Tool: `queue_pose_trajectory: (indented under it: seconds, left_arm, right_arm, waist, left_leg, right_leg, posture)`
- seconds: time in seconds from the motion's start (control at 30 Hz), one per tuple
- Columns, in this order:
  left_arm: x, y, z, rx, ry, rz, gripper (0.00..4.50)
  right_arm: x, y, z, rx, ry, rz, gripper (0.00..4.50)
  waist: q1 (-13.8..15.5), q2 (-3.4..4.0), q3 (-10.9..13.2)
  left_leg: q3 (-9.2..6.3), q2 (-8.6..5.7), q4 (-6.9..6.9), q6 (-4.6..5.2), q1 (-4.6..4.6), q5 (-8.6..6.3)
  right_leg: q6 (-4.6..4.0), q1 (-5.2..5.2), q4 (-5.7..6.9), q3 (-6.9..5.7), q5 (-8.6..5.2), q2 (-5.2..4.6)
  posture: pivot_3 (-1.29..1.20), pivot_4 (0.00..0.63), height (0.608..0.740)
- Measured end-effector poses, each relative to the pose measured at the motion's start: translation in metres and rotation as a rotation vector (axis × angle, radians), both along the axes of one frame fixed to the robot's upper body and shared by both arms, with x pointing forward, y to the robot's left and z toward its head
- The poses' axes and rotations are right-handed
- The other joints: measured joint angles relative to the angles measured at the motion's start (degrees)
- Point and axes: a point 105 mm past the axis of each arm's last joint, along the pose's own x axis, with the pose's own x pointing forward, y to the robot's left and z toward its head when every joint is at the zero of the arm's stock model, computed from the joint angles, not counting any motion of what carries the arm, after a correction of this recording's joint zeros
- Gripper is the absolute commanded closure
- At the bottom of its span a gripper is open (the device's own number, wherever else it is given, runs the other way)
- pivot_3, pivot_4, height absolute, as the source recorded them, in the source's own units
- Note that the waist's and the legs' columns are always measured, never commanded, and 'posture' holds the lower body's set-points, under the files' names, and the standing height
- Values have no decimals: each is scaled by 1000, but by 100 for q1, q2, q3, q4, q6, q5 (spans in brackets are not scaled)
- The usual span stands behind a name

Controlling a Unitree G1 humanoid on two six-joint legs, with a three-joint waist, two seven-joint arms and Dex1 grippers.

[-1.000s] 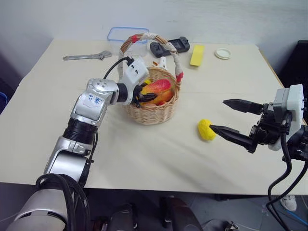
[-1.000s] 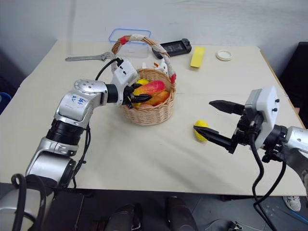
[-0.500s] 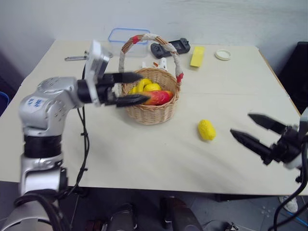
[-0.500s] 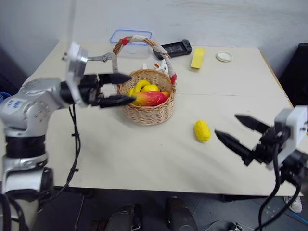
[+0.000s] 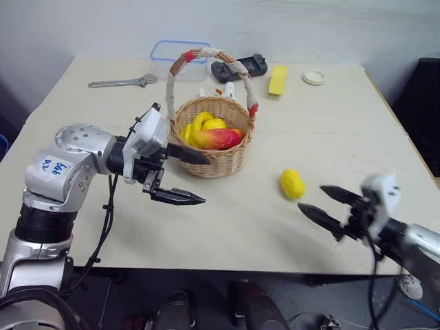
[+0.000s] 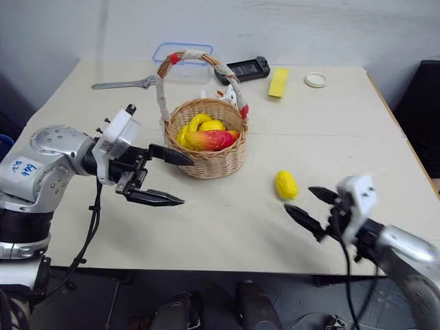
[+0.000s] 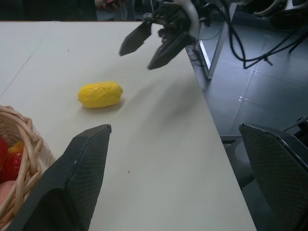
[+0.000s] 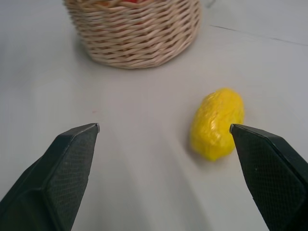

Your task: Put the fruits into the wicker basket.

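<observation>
Basket (image 5: 217,148) wall hides fruits' (image 5: 210,133) undersides.

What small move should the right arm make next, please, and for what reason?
Probably ease the right pincer forward around the yellow lemon, then close. The lemon lies alone on the table, outside the wicker basket, and the open pincer points at it from just short.

Silver-and-black humanoid arms with tapered black jaws

The left arm (image 5: 65,168) wears rounded silver shells over ribbed black joints, with a white label handwritten in blue and loose black cables; a white box sits on its wrist. The right arm (image 5: 405,237) carries a white block and thin black cable; both jaws have textured pads.
</observation>
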Motion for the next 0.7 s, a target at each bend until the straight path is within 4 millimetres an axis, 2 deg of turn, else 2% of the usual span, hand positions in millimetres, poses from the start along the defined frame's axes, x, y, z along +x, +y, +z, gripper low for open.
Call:
queue_pose_trajectory:
  seconds: [0.07, 0.17, 0.33, 0.43, 0.6, 0.63, 0.7]
  left_arm:
    - [1, 0, 0, -1, -8, 8, 34]
    - [2, -2, 0, -10, -13, 16, 34]
    - [3, -7, 1, -26, -25, 25, 34]
    - [4, -8, 2, -30, -33, 36, 0]
    - [6, -7, 2, -34, -37, 53, 0]
    - [6, -7, 3, -37, -39, 59, 0]
    - [8, -5, 4, -42, -44, 78, 0]
  right_arm:
    - [20, 1, -11, -20, 18, -42, 0]
    - [37, 2, -21, -40, 39, -71, 0]
    - [55, 4, -37, -57, 87, -88, 0]
    - [62, 1, -44, -64, 103, -109, 604]
    - [63, 5, -45, -45, 97, -89, 2319]
    - [61, 7, -43, -37, 93, -72, 2499]
    - [57, 13, -35, -22, 67, -28, 2562]
  waist:
    - [15, 0, 0]
    - [49, 2, 1]
    - [64, 2, 1]
    - [63, 2, 1]
    - [50, 2, 1]
    - [53, 3, 2]
    - [52, 3, 2]
  left_leg:
    - [-3, -2, -1, -7, 1, 0]
    - [-1, -1, 1, -17, -1, 0]
    - [7, -2, 8, -18, -3, -3]
    - [8, -2, 10, -18, -2, -3]
    - [8, 1, 9, -22, 2, -1]
    - [8, 1, 9, -23, 2, -1]
    - [7, 1, 10, -24, 2, 0]
  right_leg:
    - [0, -2, 10, 0, 0, 0]
    - [0, -4, 10, 0, -3, 1]
    - [5, -4, 9, 1, -5, -4]
    - [5, -4, 13, 1, -5, -4]
    - [5, -4, 22, 1, -5, -1]
    - [5, -5, 23, 1, -5, -1]
    - [5, -4, 24, 1, -5, -1]
  posture:
    - [0, 150, 740]
    - [0, 150, 740]
    - [0, 150, 740]
    - [0, 150, 740]
    - [0, 150, 740]
    - [0, 150, 740]
    - [0, 150, 740]
